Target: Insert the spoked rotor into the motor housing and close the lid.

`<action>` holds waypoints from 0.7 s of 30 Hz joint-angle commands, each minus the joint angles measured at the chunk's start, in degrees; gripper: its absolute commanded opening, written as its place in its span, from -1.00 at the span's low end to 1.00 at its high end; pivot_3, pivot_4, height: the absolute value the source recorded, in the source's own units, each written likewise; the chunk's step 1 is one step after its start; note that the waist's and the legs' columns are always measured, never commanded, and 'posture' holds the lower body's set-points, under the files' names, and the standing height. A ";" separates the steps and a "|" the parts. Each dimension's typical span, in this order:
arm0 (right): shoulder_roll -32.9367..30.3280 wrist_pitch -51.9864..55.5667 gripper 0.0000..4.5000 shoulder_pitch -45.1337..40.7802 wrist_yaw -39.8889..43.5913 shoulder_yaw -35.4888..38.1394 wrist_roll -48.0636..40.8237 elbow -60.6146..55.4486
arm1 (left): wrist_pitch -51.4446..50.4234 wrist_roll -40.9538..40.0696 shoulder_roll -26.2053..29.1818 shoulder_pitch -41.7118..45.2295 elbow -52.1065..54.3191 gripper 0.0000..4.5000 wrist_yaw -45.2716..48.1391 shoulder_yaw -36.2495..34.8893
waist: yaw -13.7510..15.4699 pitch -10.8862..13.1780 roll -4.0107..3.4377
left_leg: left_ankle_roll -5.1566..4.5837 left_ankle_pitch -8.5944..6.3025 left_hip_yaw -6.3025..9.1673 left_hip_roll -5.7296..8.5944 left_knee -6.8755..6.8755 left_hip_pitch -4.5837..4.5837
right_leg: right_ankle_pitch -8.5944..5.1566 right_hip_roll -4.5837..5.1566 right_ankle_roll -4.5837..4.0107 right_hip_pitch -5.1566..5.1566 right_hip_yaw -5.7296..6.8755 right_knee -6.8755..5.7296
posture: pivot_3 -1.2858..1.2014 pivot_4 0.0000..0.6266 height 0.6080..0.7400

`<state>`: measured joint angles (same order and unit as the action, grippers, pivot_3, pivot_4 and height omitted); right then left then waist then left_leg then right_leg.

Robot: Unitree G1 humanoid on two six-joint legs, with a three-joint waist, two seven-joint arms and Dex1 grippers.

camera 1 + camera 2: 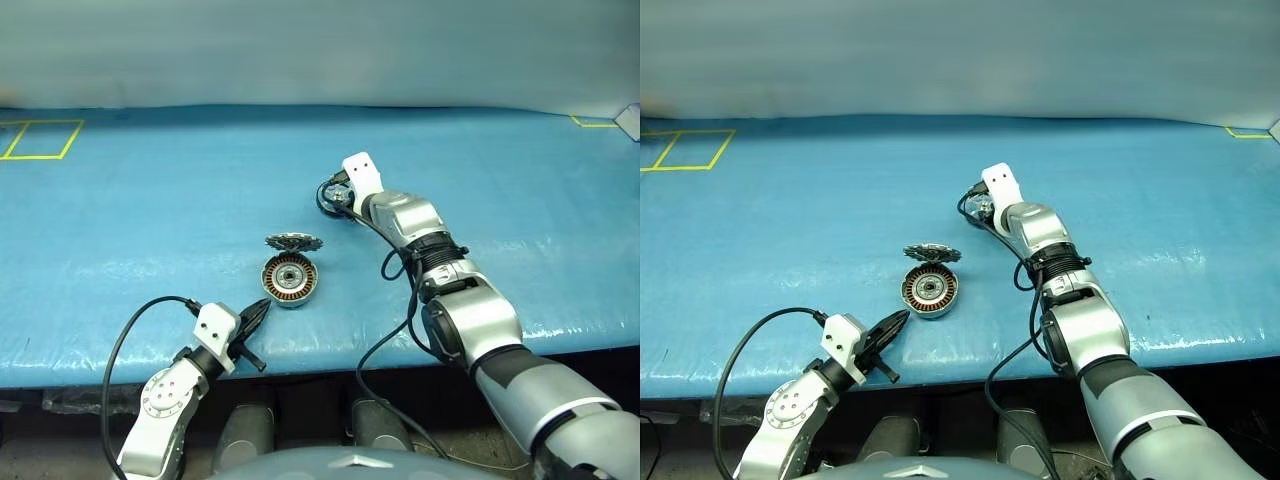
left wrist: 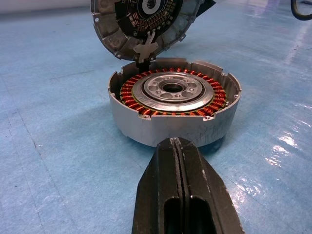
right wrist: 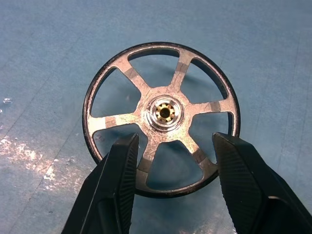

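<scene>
Table (image 1: 150,230) blue, glossy; left fingers (image 2: 178,195) pressed together; right fingers (image 3: 122,180) spread over spoked rotor (image 3: 163,114).

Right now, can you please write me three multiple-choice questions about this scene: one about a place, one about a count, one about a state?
1. Where does the lid stand?
A. at the far side of the housing, tilted up on edge
B. flat on top of the housing
C. under the right gripper

2. How many spokes does the rotor have?
A. three
B. six
C. nine

3. How is the left gripper?
A. shut on the lid
B. wide open
C. shut, holding nothing

Answers:
1 A, the left wrist view shows the lid propped up behind the housing, whose copper windings lie uncovered.
2 B, the right wrist view shows six silvery spokes running from the hub to the black ring.
3 C, its two black fingers are pressed together with nothing between them, short of the housing.
</scene>
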<state>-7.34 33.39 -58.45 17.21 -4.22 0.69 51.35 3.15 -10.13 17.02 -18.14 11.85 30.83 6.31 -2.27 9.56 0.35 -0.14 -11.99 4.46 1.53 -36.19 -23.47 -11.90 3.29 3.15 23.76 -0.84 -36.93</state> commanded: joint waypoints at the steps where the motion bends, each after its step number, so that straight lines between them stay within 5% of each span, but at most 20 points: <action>1: -0.15 -1.93 0.13 0.12 -0.19 0.15 0.48 -0.24 | 0.48 0.07 -0.11 0.18 0.93 -1.00 -0.13 0.29 | -0.02 0.00 0.00 | 0.00 0.00 0.00 0.00 0.00 0.00 | 0.00 0.00 0.00 0.00 0.00 0.00 | 0.03 -0.52 1.00; 5: 0.07 -3.37 0.05 1.17 0.49 0.35 0.21 -0.32 | 0.30 0.05 -0.06 0.28 1.01 -1.00 -0.19 0.20 | -0.03 0.00 -0.01 | 0.00 0.00 -0.01 0.00 0.00 0.03 | 0.00 -0.01 0.00 -0.02 -0.01 0.00 | 0.03 -0.52 1.00; 14: -0.53 -3.76 -0.99 4.77 1.06 0.13 0.16 -5.45 | -0.38 -0.03 0.09 0.49 1.25 -1.00 -0.36 0.20 | -0.03 -0.04 -0.06 | 0.00 0.00 -0.03 -0.03 0.01 0.31 | -0.10 -0.04 -0.15 -0.29 -0.03 -0.01 | 0.03 -0.52 1.00; 21: -3.73 0.57 -0.99 8.06 0.81 2.13 -1.15 -17.11 | -0.88 -0.11 0.13 0.83 1.15 -1.00 -0.11 0.49 | 0.07 -0.05 -0.09 | 0.00 0.01 -0.06 -0.02 0.03 0.28 | -0.02 -0.04 -0.02 -0.23 -0.10 -0.04 | 0.03 -0.52 1.00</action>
<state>-10.03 33.31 -50.07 18.30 -3.42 -0.14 38.68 2.03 -10.14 17.13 -17.52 11.85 30.54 6.32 -2.20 9.50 0.26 -0.14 -11.99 4.39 1.51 -36.15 -23.19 -11.92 3.25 3.13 23.54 -0.94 -36.96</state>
